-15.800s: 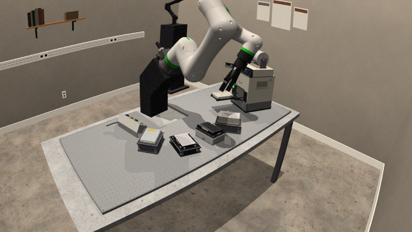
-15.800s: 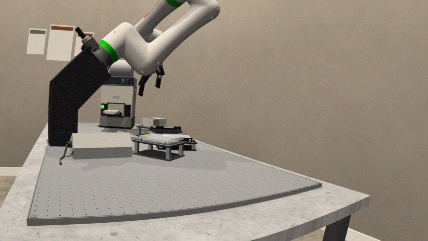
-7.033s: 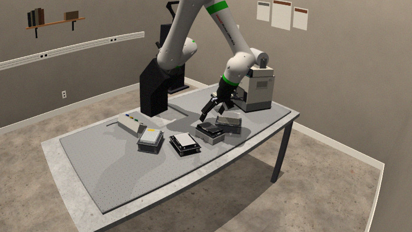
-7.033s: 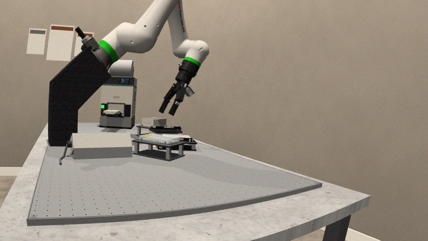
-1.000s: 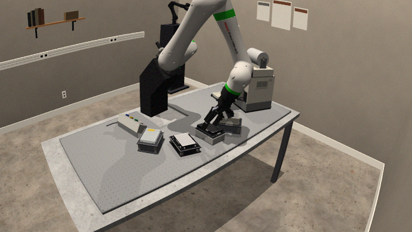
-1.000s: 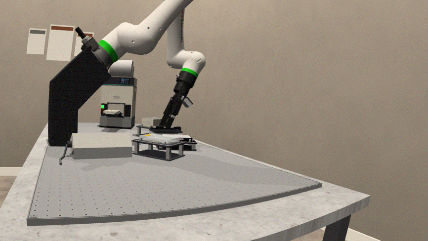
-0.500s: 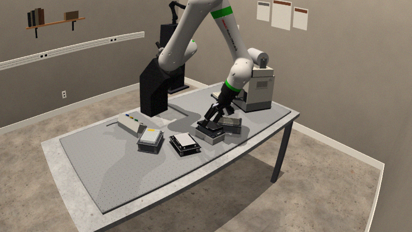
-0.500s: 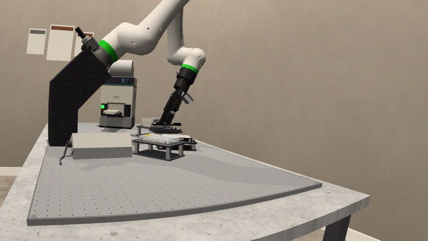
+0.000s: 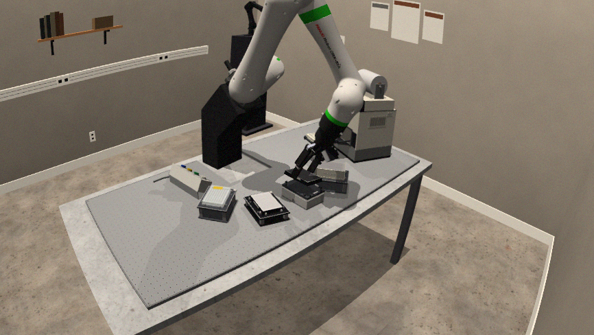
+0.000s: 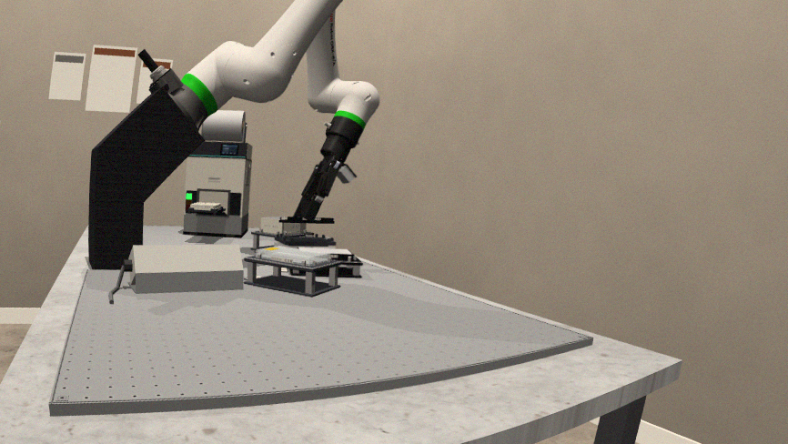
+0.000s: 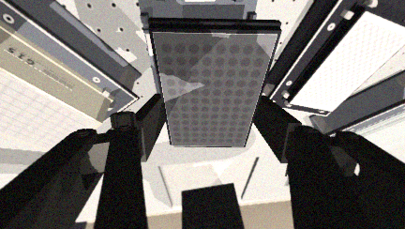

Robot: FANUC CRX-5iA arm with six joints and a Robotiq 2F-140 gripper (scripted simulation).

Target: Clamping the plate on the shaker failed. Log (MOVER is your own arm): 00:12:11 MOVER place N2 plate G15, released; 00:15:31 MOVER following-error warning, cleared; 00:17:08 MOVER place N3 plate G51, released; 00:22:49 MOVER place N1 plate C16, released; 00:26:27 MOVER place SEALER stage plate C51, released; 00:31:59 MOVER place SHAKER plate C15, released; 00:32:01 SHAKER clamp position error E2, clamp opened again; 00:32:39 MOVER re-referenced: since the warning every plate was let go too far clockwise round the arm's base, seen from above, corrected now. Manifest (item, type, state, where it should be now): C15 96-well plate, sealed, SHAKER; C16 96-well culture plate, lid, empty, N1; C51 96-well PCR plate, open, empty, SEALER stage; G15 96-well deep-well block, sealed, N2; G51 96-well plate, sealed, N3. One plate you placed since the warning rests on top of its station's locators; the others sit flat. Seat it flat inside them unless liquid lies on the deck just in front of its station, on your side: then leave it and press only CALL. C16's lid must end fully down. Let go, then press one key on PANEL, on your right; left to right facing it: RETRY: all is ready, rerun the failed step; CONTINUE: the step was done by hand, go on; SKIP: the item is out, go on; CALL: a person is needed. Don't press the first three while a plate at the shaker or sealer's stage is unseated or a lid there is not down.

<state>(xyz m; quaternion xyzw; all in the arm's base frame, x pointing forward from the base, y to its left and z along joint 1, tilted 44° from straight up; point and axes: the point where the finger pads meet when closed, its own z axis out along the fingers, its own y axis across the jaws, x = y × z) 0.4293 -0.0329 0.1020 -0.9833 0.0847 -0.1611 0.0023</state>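
Observation:
My gripper [image 9: 300, 174] is shut on the long sides of plate C15 [image 9: 308, 178], a dark 96-well plate with a clear seal. The plate fills the middle of the wrist view [image 11: 216, 86], with a finger pad [image 11: 150, 124] on each side. I hold it about level, just above the grey shaker [image 9: 303, 194]. From the side, the plate [image 10: 306, 219] shows as a thin dark slab over the shaker [image 10: 303, 237]. The PANEL box [image 9: 189, 179] with coloured keys lies to the left, near the arm's base.
The deep-well block G15 [image 9: 332, 175] stands close behind the shaker. A white sealed plate [image 9: 266, 204] and the lidded culture plate [image 9: 217, 199] sit on nests to the left. The sealer [image 9: 371, 128] stands at the back right, with a plate on its stage [image 10: 207, 211].

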